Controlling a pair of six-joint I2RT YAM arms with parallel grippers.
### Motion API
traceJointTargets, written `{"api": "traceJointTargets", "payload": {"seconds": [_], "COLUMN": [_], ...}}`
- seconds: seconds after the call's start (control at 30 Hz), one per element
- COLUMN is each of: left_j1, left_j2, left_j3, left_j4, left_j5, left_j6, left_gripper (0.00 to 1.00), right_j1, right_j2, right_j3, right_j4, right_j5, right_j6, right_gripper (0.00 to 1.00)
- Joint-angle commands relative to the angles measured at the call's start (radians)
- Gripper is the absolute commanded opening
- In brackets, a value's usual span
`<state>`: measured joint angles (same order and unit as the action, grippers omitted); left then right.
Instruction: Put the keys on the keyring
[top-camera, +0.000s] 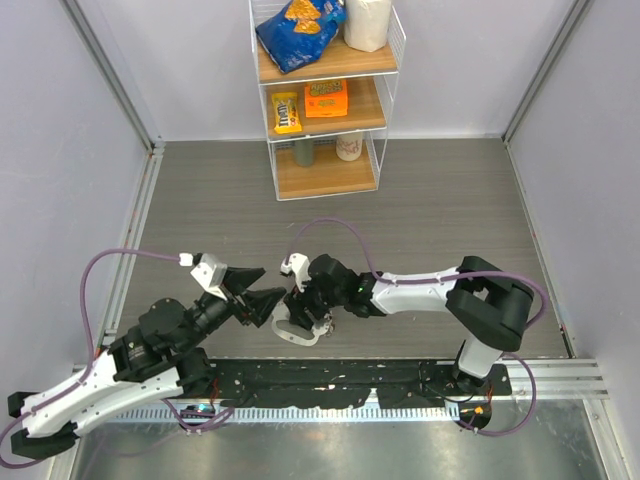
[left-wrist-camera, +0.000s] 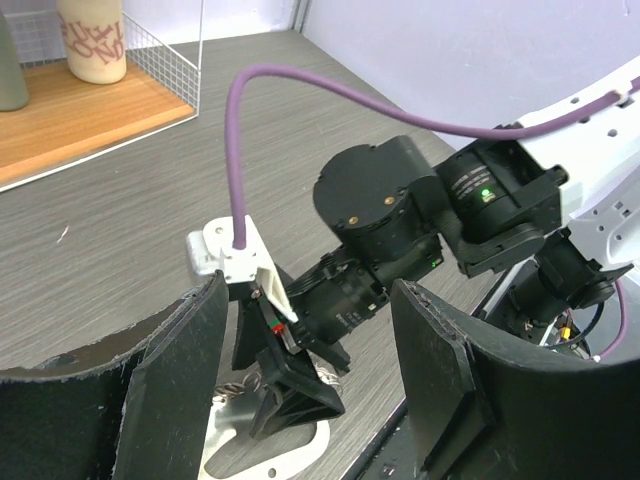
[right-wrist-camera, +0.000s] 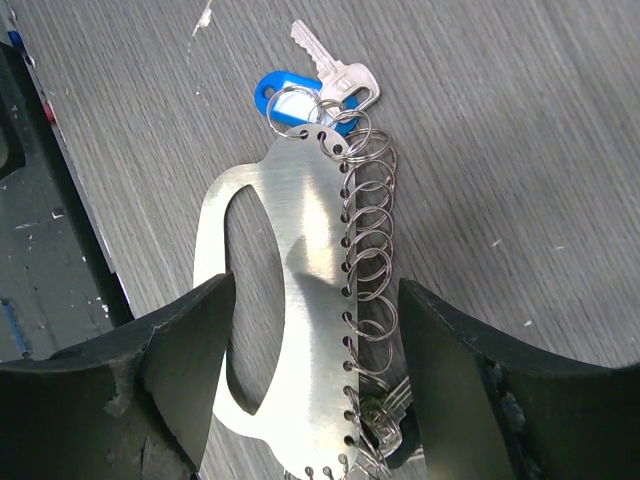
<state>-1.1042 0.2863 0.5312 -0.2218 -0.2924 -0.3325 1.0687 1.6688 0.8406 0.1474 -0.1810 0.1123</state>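
While the keyring (right-wrist-camera: 300, 230), a stiff, slick metal plate edged with split rings (right-wrist-camera: 365, 250), lies flat on the table (right-wrist-camera: 520, 150), I'd pinch its handle rim; right gripper (right-wrist-camera: 315, 330) above it and left gripper (left-wrist-camera: 308, 330) beside it both gape empty.

Black-and-white arms (top-camera: 420, 290), purple cables (left-wrist-camera: 240, 160)

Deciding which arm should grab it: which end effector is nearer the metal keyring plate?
Right. The right end effector hangs open directly over the keyring plate; the left end effector sits off to the plate's left, also open, facing it.
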Motion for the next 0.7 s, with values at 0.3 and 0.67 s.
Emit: {"api": "traceJointTargets", "payload": {"seconds": [0.3, 0.67], "left_j1": [0.001, 0.001], "left_j2": [-0.098, -0.148], "left_j3": [-0.028, -0.045], "left_j4": [-0.008, -0.021], "left_j5": [-0.017, -0.017], "left_j6": [0.004, -0.010], "left_gripper": [0.72, 0.72], "right_j1": [-0.023, -0.023], "right_j2": [0.072, 0.100], "right_j3": [0.040, 0.060], "right_j4": [-0.005, -0.094], "right_j5": [-0.149, -0.202], "right_j6": [-0.023, -0.033], "right_gripper": [0.75, 0.61]}}
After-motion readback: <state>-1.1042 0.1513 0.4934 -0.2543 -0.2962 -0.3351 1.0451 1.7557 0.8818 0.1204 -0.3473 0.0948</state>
